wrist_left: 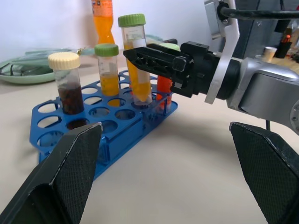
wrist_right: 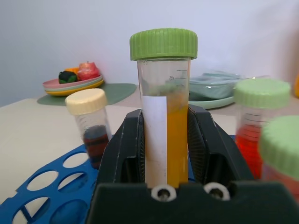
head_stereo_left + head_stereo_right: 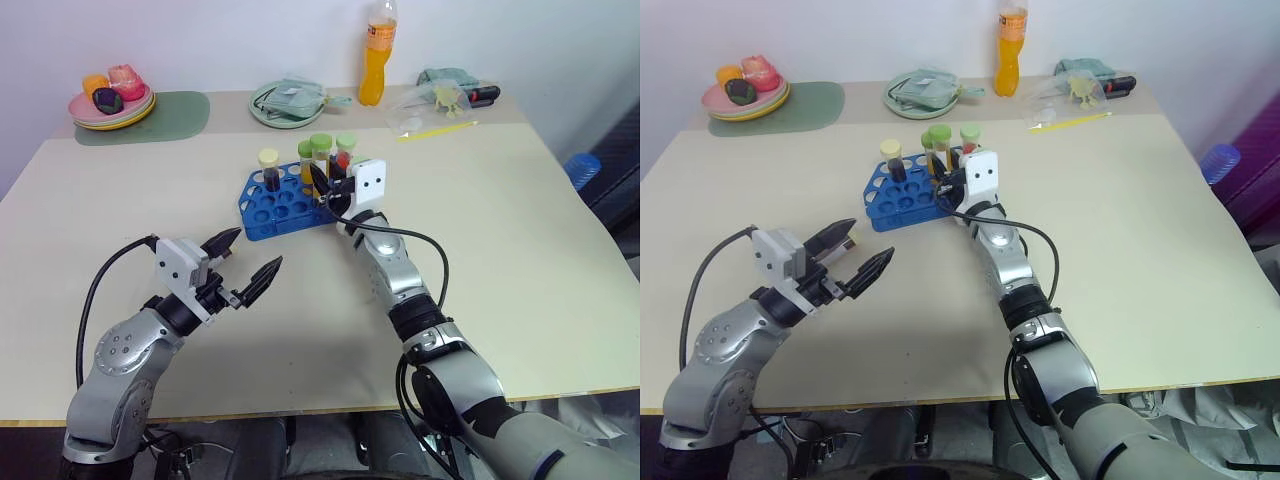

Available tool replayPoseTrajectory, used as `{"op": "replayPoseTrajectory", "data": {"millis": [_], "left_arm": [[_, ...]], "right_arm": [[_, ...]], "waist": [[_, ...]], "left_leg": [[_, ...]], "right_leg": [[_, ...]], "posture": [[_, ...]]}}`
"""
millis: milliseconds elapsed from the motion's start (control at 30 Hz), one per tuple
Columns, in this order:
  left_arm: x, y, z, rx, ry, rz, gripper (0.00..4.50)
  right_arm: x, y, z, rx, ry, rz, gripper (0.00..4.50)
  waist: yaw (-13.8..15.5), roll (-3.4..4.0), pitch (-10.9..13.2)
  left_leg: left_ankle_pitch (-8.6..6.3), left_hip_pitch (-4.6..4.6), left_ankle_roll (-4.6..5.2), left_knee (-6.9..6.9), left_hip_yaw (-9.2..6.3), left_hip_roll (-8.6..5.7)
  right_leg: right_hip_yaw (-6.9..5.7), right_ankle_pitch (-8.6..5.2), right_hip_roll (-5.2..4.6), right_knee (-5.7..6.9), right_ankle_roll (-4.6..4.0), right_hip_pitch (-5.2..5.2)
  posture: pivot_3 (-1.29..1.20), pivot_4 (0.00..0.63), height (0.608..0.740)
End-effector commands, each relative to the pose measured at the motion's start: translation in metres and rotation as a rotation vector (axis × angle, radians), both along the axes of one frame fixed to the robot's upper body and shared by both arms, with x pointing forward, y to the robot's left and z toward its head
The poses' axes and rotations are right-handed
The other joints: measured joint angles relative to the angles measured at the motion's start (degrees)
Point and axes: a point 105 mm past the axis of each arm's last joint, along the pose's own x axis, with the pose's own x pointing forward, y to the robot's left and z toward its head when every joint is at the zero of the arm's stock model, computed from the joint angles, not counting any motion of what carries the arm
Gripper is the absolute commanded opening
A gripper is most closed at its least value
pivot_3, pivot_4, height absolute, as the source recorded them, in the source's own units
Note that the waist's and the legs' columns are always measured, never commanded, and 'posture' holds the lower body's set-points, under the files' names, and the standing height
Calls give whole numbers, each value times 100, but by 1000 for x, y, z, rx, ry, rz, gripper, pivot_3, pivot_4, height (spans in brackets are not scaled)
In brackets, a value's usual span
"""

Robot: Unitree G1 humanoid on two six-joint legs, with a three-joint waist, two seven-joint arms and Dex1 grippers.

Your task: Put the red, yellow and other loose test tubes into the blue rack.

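Note:
The blue rack (image 3: 272, 212) lies mid-table. In it stand a dark tube with a cream cap (image 3: 269, 170), a yellow tube with a green cap (image 1: 108, 70) and a red tube (image 1: 164, 86). A taller yellow tube with a green cap and white label (image 2: 164, 107) has its lower end in a rack hole. My right gripper (image 3: 322, 183) is shut on this tube from the near side. My left gripper (image 3: 258, 250) hovers open and empty above the table, nearer than the rack and to its left.
An orange drink bottle (image 3: 377, 60) and a green plate (image 3: 288, 105) stand at the back. Pink plates with toy food (image 3: 112, 102) sit on a green mat (image 3: 185, 110) at back left. A clear bag (image 3: 425, 112) lies at back right.

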Motion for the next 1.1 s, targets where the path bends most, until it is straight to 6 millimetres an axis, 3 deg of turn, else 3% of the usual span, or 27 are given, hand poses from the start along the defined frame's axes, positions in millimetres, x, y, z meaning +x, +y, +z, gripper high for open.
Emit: {"op": "replayPoseTrajectory", "data": {"millis": [33, 433, 567, 667, 900, 1100], "left_arm": [[-4, -1, 13, -1, -49, -12, 4500], [-5, 0, 11, -4, -45, -6, 4500], [-4, 3, 11, -4, -41, 13, 4500], [0, 12, 12, 33, -35, 70, 4500], [13, 51, 29, 179, 165, 230, 4500], [25, 75, 10, 465, 537, 271, 4500]], "right_arm": [[0, 6, 13, 15, -51, 5, 789], [1, 6, 2, 11, -63, -2, 789], [-2, 5, 10, 39, -100, 13, 2794], [-9, 1, 30, 63, -174, 26, 4280], [-58, -19, 66, -64, -308, 265, 4280], [-115, -36, 31, -437, -168, 701, 4280]], "waist": [[-2, 0, 0], [-3, 0, 0], [-15, 0, 0], [-37, 2, 1], [-18, 1, 1], [32, 1, 4]], "left_leg": [[0, 0, 0, 0, 0, 0], [1, 2, -3, -1, -2, -1], [2, 2, -3, -1, -2, -1], [2, 2, -3, -1, -3, -1], [2, 1, -3, 0, -17, -2], [1, 7, -1, 2, -18, -6]], "right_leg": [[0, 0, 0, 0, 0, 0], [0, 0, 0, 1, -1, 1], [0, 0, 0, 1, 0, 1], [0, 0, 0, 1, 0, 1], [-7, 0, -1, 4, 0, 5], [-10, -1, 5, 2, 1, 14]], "posture": [[0, 150, 729], [0, 150, 729], [0, 150, 729], [0, 150, 729], [0, 150, 729], [0, 150, 729]]}}
